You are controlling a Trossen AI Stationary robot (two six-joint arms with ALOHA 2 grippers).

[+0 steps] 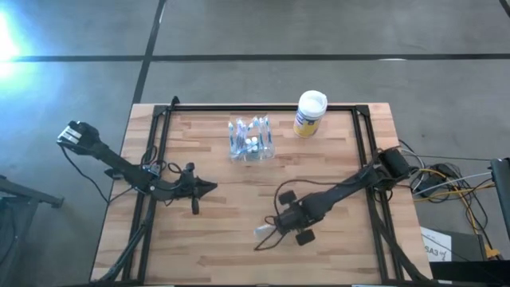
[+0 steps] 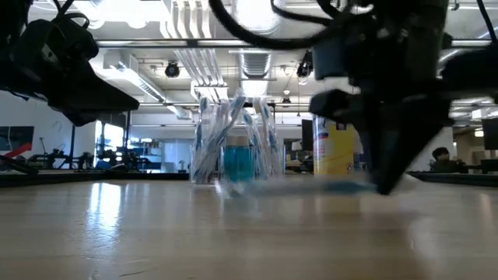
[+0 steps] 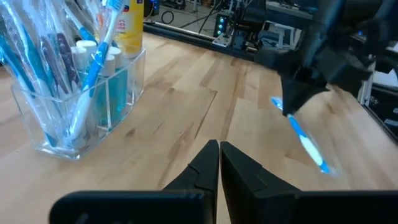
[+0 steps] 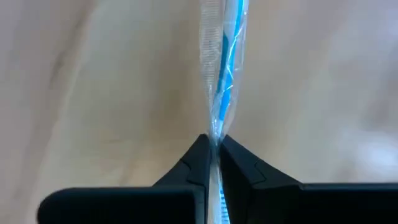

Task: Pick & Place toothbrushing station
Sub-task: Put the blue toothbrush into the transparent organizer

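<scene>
We see the right gripper (image 4: 214,144) low over the front part of the pale wooden slatted table (image 1: 215,239), its two dark fingers pinched together on a blue-and-white toothbrush sealed in a clear plastic wrapper (image 4: 222,68). In the right wrist view the wrapper runs straight out from between the fingertips, with the table close beneath. From the left wrist view the same toothbrush (image 3: 306,138) slants down from the right gripper (image 3: 289,107) to the wood, though we cannot tell whether its far end touches the surface.

The toothbrushing station, a small see-through colourless plastic holder (image 1: 250,140), stands upright toward the back of the table, left of centre, well apart from the right gripper (image 1: 275,231). It is packed with wrapped blue toothbrushes and small white-capped tubes (the left wrist view shows these best (image 3: 78,81)). Just beside it, nearer the back right corner, stands a yellow-and-blue canister with a white lid (image 1: 310,113).

The left gripper (image 1: 209,188) hovers over the left half of the table, fingers closed together and holding nothing, pointing toward the middle; its fingers (image 3: 205,168) meet in its own wrist view
</scene>
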